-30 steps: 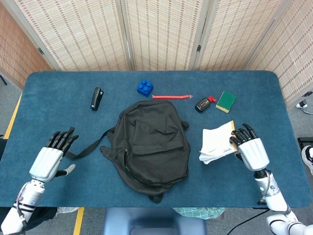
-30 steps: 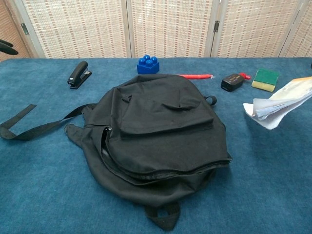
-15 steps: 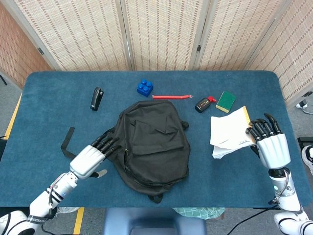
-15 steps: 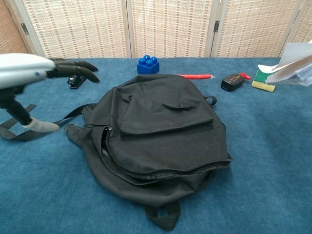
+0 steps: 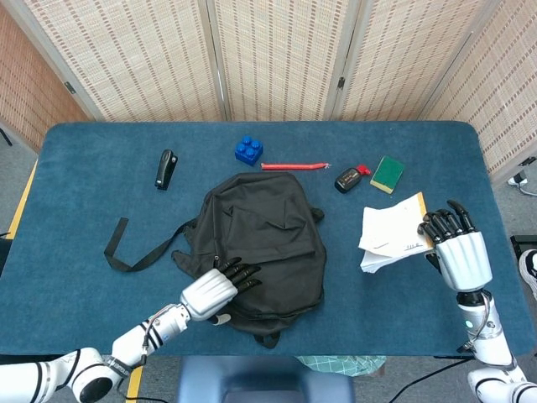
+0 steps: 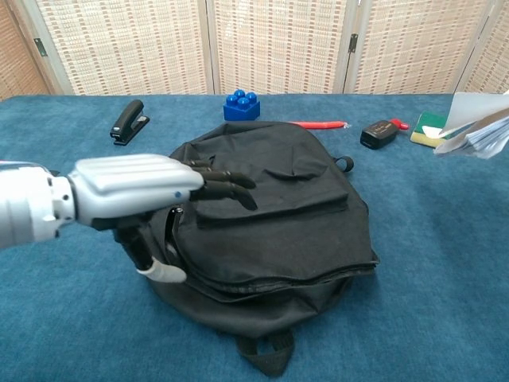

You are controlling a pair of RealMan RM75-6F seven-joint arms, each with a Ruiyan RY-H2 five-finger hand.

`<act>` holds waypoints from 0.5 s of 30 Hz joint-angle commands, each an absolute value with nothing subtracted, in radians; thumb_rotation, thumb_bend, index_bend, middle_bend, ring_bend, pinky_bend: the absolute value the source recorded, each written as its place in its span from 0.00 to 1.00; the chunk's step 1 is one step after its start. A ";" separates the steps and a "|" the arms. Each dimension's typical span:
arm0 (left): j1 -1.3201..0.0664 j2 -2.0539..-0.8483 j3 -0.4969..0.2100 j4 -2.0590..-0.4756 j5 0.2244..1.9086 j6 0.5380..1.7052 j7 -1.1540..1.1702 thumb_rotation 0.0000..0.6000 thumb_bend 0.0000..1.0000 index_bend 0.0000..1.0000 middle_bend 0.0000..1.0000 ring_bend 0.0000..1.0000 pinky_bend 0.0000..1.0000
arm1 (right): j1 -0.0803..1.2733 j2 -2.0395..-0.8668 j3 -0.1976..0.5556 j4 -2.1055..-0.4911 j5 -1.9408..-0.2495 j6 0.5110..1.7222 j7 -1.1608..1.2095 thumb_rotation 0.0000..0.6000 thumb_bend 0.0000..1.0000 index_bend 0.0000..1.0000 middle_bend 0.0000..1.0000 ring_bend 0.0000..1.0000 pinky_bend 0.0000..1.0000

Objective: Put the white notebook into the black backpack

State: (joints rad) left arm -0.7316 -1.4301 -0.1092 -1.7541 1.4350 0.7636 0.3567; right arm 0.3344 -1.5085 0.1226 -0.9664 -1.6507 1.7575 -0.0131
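Right hand point(image 5: 456, 252) grips the white notebook point(image 5: 392, 234), lifted clear of the blue table point(image 5: 75, 201), right of the black backpack point(image 5: 264, 243). Left hand point(image 5: 215, 290) reaches over the backpack's near-left side, fingers spread, holding nothing.

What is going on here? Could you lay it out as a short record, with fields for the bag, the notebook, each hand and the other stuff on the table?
backpack: black backpack lies flat mid-table, strap trailing to its left
notebook: white notebook held off the table, right of the backpack, not yet inside it
right hand: right hand holds the notebook's right edge
left hand: left hand reaches over the backpack's near left side, fingers extended, holding nothing
other items: stapler, blue block, red pen, green sponge along the far side
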 commanded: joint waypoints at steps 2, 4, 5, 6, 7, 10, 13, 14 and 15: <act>-0.767 -1.520 -0.115 -1.701 1.349 0.751 0.425 1.00 0.29 0.18 0.05 0.09 0.00 | 0.331 -1.513 0.118 -0.961 -1.652 1.754 -0.010 1.00 0.43 0.87 0.49 0.39 0.25; -0.775 -1.545 -0.113 -1.688 1.314 0.749 0.441 1.00 0.29 0.18 0.05 0.09 0.00 | 0.328 -1.515 0.116 -0.959 -1.653 1.753 -0.008 1.00 0.43 0.87 0.49 0.39 0.25; -0.778 -1.556 -0.113 -1.682 1.299 0.748 0.444 1.00 0.29 0.18 0.05 0.09 0.00 | 0.327 -1.515 0.115 -0.958 -1.653 1.752 -0.006 1.00 0.43 0.87 0.49 0.39 0.25; -0.781 -1.567 -0.114 -1.675 1.284 0.749 0.447 1.00 0.29 0.18 0.05 0.09 0.00 | 0.326 -1.516 0.115 -0.957 -1.654 1.751 -0.005 1.00 0.43 0.87 0.49 0.39 0.25; -0.786 -1.580 -0.115 -1.665 1.267 0.751 0.452 1.00 0.29 0.18 0.05 0.09 0.00 | 0.325 -1.518 0.114 -0.956 -1.653 1.750 -0.003 1.00 0.43 0.87 0.49 0.39 0.25; -0.793 -1.608 -0.119 -1.643 1.234 0.765 0.459 1.00 0.29 0.20 0.05 0.09 0.00 | 0.323 -1.520 0.112 -0.953 -1.654 1.747 -0.001 1.00 0.43 0.87 0.49 0.39 0.25; -0.793 -1.627 -0.125 -1.631 1.216 0.789 0.450 1.00 0.29 0.23 0.08 0.10 0.00 | 0.322 -1.522 0.111 -0.950 -1.655 1.745 0.000 1.00 0.43 0.87 0.49 0.39 0.25; -0.794 -1.631 -0.126 -1.628 1.212 0.794 0.446 1.00 0.29 0.24 0.09 0.11 0.00 | 0.321 -1.523 0.110 -0.950 -1.655 1.744 0.001 1.00 0.43 0.87 0.49 0.39 0.25; -0.795 -1.636 -0.128 -1.623 1.205 0.797 0.439 1.00 0.29 0.25 0.09 0.11 0.00 | 0.320 -1.524 0.110 -0.948 -1.655 1.744 0.003 1.00 0.43 0.87 0.49 0.39 0.25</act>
